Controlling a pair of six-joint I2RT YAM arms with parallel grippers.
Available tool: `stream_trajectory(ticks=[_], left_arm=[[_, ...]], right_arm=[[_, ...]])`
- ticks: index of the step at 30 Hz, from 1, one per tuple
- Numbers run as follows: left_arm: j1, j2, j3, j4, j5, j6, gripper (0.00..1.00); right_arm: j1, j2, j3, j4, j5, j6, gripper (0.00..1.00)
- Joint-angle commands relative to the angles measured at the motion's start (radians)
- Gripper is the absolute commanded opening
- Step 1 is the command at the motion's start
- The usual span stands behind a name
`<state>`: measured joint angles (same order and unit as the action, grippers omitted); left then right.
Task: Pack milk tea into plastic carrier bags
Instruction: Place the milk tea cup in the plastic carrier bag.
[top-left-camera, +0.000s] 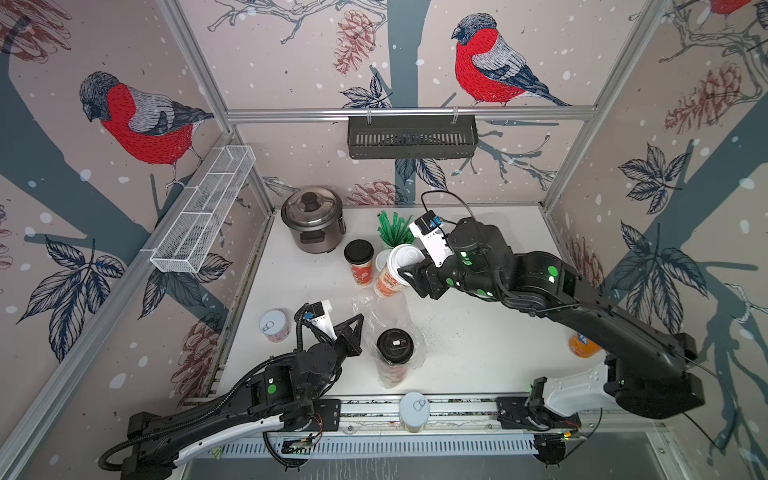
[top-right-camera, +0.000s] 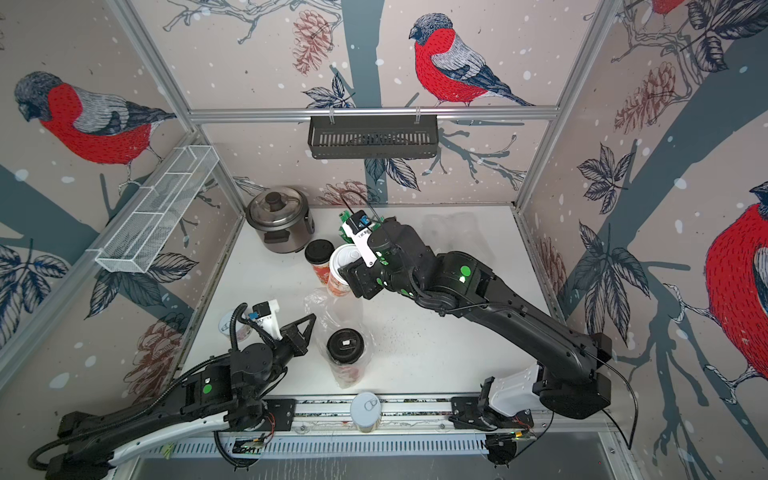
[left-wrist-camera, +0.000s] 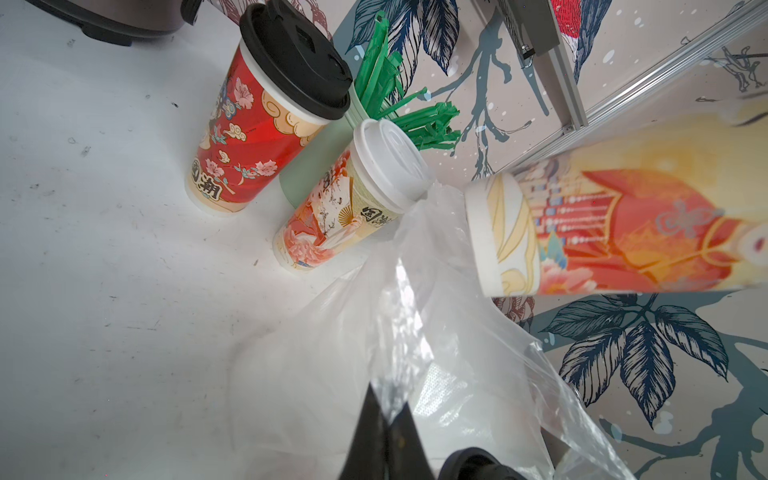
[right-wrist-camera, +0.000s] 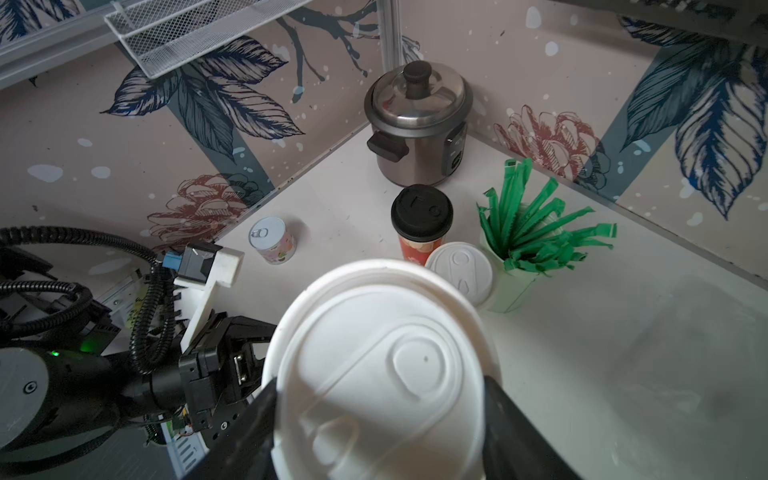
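Observation:
A clear plastic carrier bag (top-left-camera: 384, 309) lies mid-table with a black-lidded milk tea cup (top-left-camera: 395, 347) standing inside it. My left gripper (top-left-camera: 360, 321) is shut on the bag's edge; the left wrist view shows the film pinched between its fingertips (left-wrist-camera: 388, 411). My right gripper (top-left-camera: 409, 276) is closed round a white-lidded milk tea cup (top-left-camera: 392, 272), held tilted in the air above the bag's far end (left-wrist-camera: 623, 232). Its lid fills the right wrist view (right-wrist-camera: 380, 374). A red black-lidded cup (top-left-camera: 359, 262) and another white-lidded cup (left-wrist-camera: 353, 199) stand behind on the table.
A rice cooker (top-left-camera: 313, 220) sits at the back left, next to a pale green cup of green straws (top-left-camera: 395, 230). Pull-tab cans stand at the left (top-left-camera: 275, 326) and on the front rail (top-left-camera: 414, 411). An orange bottle (top-left-camera: 582, 345) sits under the right arm.

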<state>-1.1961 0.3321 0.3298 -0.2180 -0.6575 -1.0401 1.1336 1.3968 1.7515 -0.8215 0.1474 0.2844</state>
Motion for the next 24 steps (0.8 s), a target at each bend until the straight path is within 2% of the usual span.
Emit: stream_trajectory(ticks=[1, 10, 24], left_arm=[[0.000, 0.007, 0.009, 0.031, -0.015, 0.003, 0.00], [0.000, 0.000, 0.011, 0.025, -0.021, -0.001, 0.00], [0.000, 0.003, 0.022, 0.036, -0.021, 0.011, 0.00]], right_arm=[[0.010, 0.005, -0.021, 0.005, -0.024, 0.020, 0.63], [0.014, -0.012, -0.102, 0.046, -0.035, 0.037, 0.63], [0.014, 0.078, -0.150, 0.081, 0.021, 0.020, 0.63]])
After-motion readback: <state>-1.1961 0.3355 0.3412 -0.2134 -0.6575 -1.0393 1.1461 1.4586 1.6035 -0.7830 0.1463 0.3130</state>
